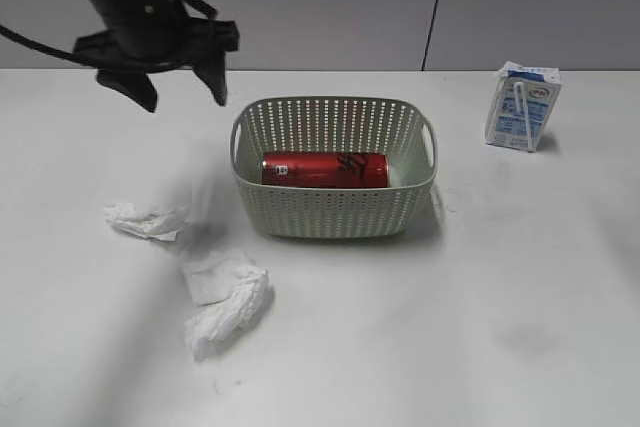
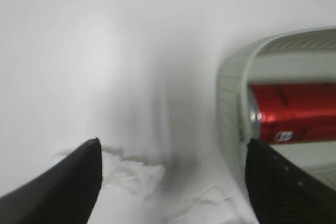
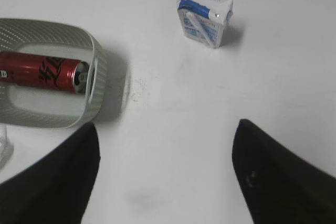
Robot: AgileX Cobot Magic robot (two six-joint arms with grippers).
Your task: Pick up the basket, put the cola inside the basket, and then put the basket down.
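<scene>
You have the white table point(image 1: 520, 327) carrying everything, and on it the basket point(image 1: 335, 209) sits flat near the middle, its long side running left to right across the exterior view, which reads as set down, not held. Your left gripper point(image 1: 180, 85) hangs in the air above and to the left of the basket, touching nothing, its two dark fingers spread wide; your right gripper point(image 3: 165, 174) shows the same wide gap over bare table, near the basket's right end. With both empty and clear, I judge the task essentially done. The cola point(image 1: 325, 169) lies on its side on the basket floor, long axis parallel to the basket's long side, silver top point(image 3: 81, 78) pointing toward the right-hand handle slot; lying flat suits a can taller than the walls. Off to the far right the milk carton point(image 1: 522, 107) stands upright, well apart, and crumpled tissues point(image 1: 225, 302) lie left of the basket.
</scene>
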